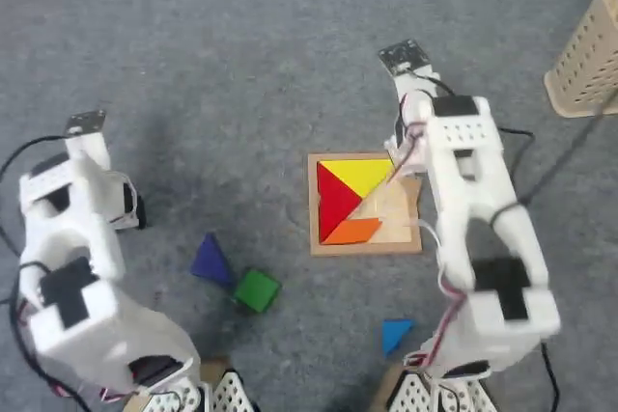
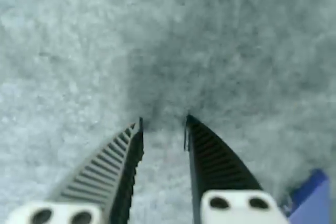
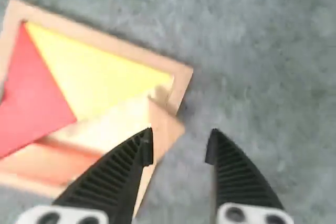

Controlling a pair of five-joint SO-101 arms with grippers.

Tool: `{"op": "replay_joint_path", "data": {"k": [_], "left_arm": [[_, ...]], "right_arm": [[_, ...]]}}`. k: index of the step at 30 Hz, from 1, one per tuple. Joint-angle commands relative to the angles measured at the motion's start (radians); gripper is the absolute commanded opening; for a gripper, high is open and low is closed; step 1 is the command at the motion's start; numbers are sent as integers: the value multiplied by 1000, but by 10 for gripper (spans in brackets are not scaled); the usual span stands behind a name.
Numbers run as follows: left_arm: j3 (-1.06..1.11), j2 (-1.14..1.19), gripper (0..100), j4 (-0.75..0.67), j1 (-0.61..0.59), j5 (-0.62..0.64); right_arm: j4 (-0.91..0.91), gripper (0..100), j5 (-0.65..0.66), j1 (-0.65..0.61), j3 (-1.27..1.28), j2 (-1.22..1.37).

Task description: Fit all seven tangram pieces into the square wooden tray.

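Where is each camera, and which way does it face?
High view: fixed above, looking down on both arms and the tray.
Left wrist view: on that arm, facing mat past the left gripper.
Right wrist view: likewise, facing the tray's corner past the right gripper.
Shared: high and right wrist views show the tray.

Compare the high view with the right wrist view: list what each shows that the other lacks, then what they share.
High view adds: the dark blue triangle, green square and light blue triangle, loose on the grey mat. Right wrist view adds: the right hand, open, beside the tray's corner, where a tan piece seems to overhang the rim. Shared: the square wooden tray holding the red triangle and yellow triangle.
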Motion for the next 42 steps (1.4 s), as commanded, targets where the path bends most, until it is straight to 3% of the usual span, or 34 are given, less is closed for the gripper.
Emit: {"op": "replay_joint_path", "data": {"k": [1, 3, 8, 20, 42], "left_arm": [[225, -212, 120, -170, 8, -9], [331, -328, 120, -250, 21, -8], [513, -512, 120, -384, 78, -12], [529, -525, 122, -388, 78, -17], [530, -525, 122, -388, 78, -18]], "right_arm": [[1, 47, -92, 21, -152, 65], [-7, 6, -123, 41, -167, 67], [-21, 9, -135, 56, -144, 27], [-136, 8, -138, 116, -12, 88], [-153, 9, -135, -62, 8, 147]]}}
